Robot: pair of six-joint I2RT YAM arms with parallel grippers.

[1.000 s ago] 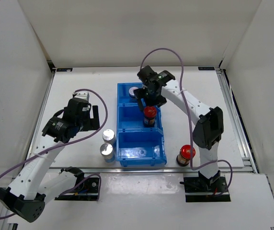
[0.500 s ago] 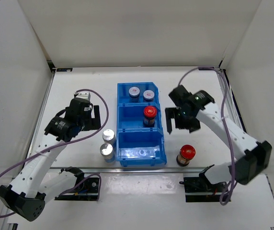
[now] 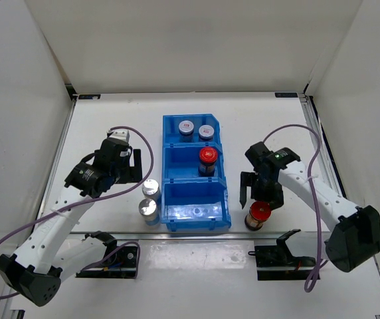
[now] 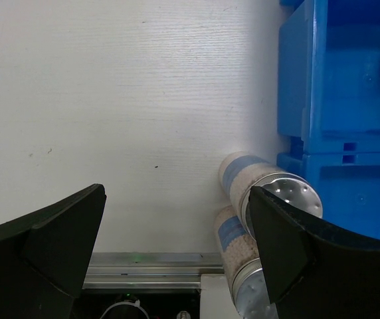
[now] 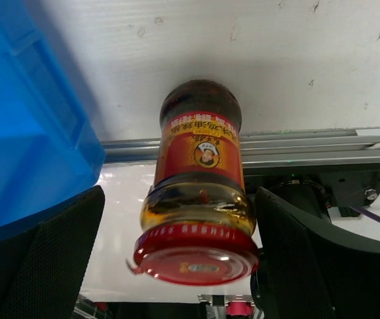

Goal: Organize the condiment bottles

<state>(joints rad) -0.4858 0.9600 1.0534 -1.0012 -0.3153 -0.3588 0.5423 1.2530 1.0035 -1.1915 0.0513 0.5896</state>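
Observation:
Two jars with grey-white caps (image 3: pixel 186 127) (image 3: pixel 206 131) stand in the far compartment of the blue bin (image 3: pixel 165 174). A red-capped jar (image 3: pixel 207 157) stands in the middle compartment. Two silver-capped jars (image 3: pixel 151 188) (image 3: pixel 148 209) stand just left of the bin, and both show in the left wrist view (image 4: pixel 270 189) (image 4: pixel 243 266). My left gripper (image 3: pixel 133 166) (image 4: pixel 177 252) is open and empty, a little behind and left of them. The second red-capped jar (image 3: pixel 259 212) (image 5: pixel 196 199) stands right of the bin. My right gripper (image 3: pixel 258 196) (image 5: pixel 183 266) is open, with a finger on each side of this jar and a gap at the left one only.
The bin's near compartment (image 3: pixel 196 206) holds nothing. The bin's wall (image 5: pixel 24 119) is close on the right gripper's left. The metal rail at the table's front edge (image 5: pixel 323 149) runs just beyond the red-capped jar. White walls enclose the table.
My right arm has swung from over the bin to the near right and now straddles the red-capped jar by the front edge. The left arm has barely shifted.

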